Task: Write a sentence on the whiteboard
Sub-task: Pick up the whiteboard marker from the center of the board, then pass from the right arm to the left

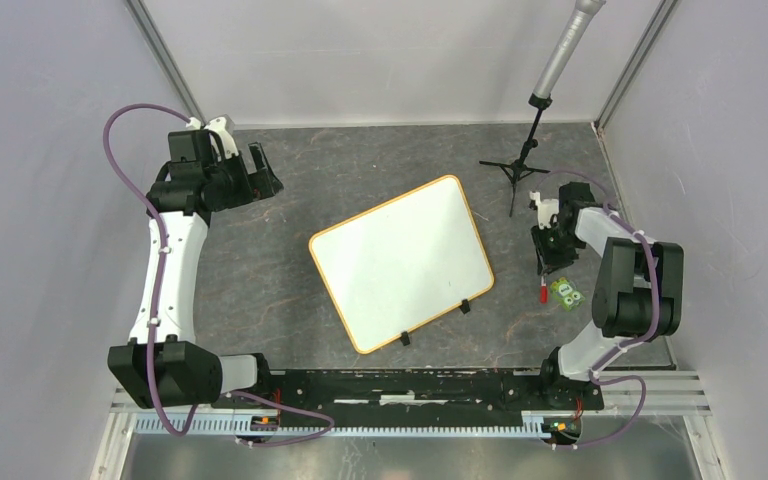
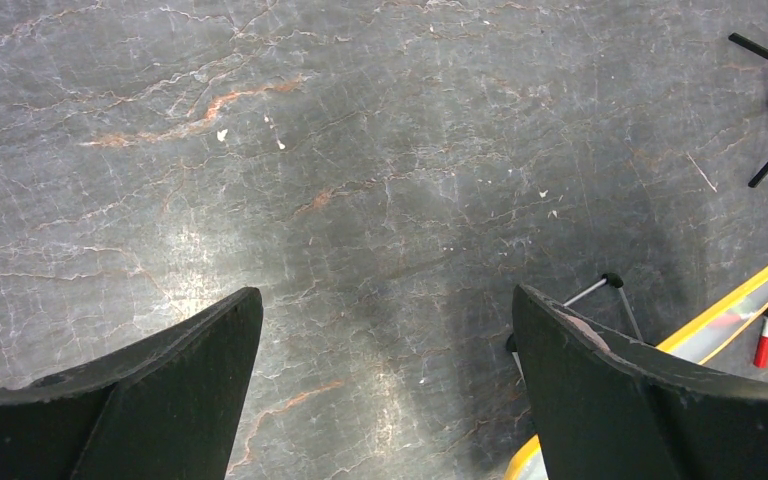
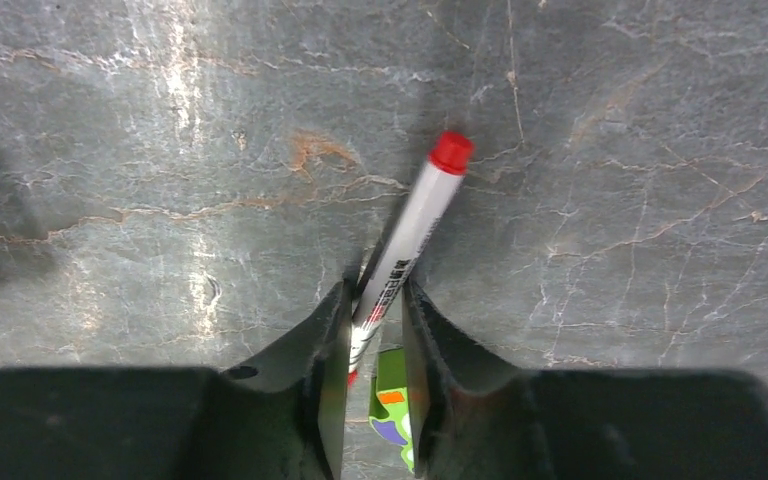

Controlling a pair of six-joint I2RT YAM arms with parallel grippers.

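Note:
The whiteboard [image 1: 400,262] lies tilted in the middle of the table, with an orange-yellow rim and two black clips on its near edge. Its face is blank; no sentence shows on it. A corner of its rim shows in the left wrist view [image 2: 750,295]. My right gripper [image 1: 548,252] is right of the board, shut on a white marker with a red cap [image 3: 430,195], which points down at the table. The marker's red end [image 1: 543,294] shows below the gripper. My left gripper [image 1: 265,172] is open and empty over bare table at the far left, also in its wrist view [image 2: 385,292].
A green eraser [image 1: 566,292] lies just right of the marker and shows between my right fingers [image 3: 392,400]. A black tripod with a grey pole [image 1: 522,165] stands at the back right. Grey walls close in the table on three sides.

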